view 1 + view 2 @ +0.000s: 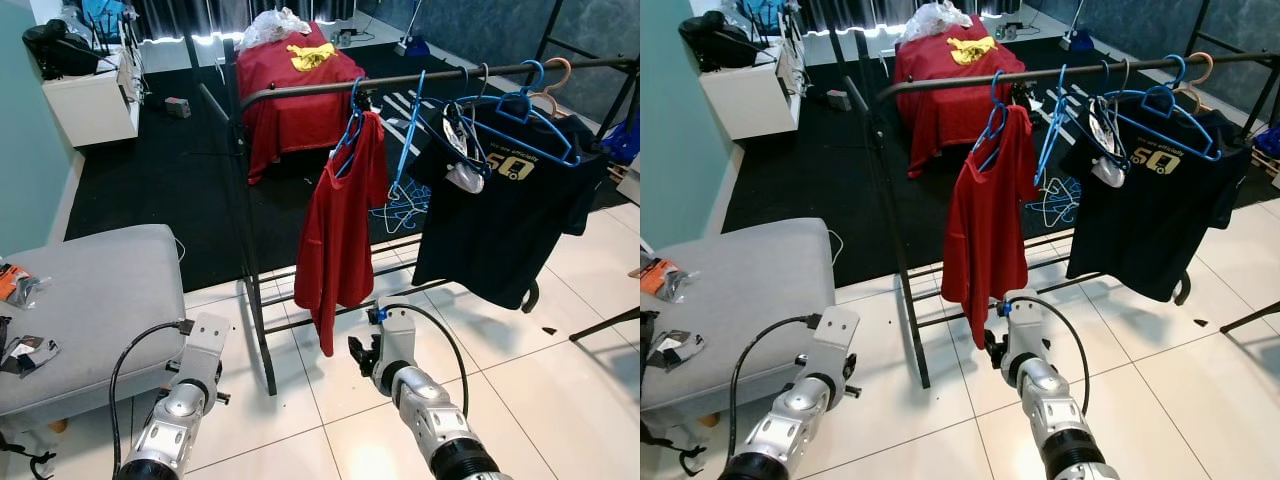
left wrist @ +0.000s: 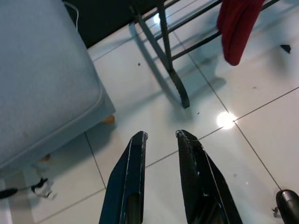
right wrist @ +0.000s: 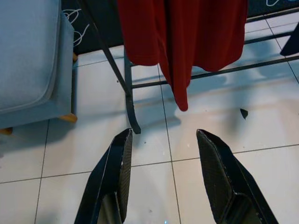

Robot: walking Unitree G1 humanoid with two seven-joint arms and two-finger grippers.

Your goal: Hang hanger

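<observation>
The right hand (image 3: 163, 179), parted and empty, hangs low below the rail (image 1: 400, 80), as does the narrowly parted, empty left hand (image 2: 161, 179), and with the hanger (image 1: 348, 135) and red shirt (image 1: 340, 240) already on the rail, hanging looks done.

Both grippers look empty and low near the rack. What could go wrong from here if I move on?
1. The red shirt hangs lopsided on its blue plastic hanger, one shoulder drooping; a bump to the black metal rail might drop it.
2. The open right gripper hovers close to the rack's black foot and the shirt hem, so lifting that arm could snag fabric.
3. The open left gripper hangs beside the grey padded bench; turning may clip it.
</observation>
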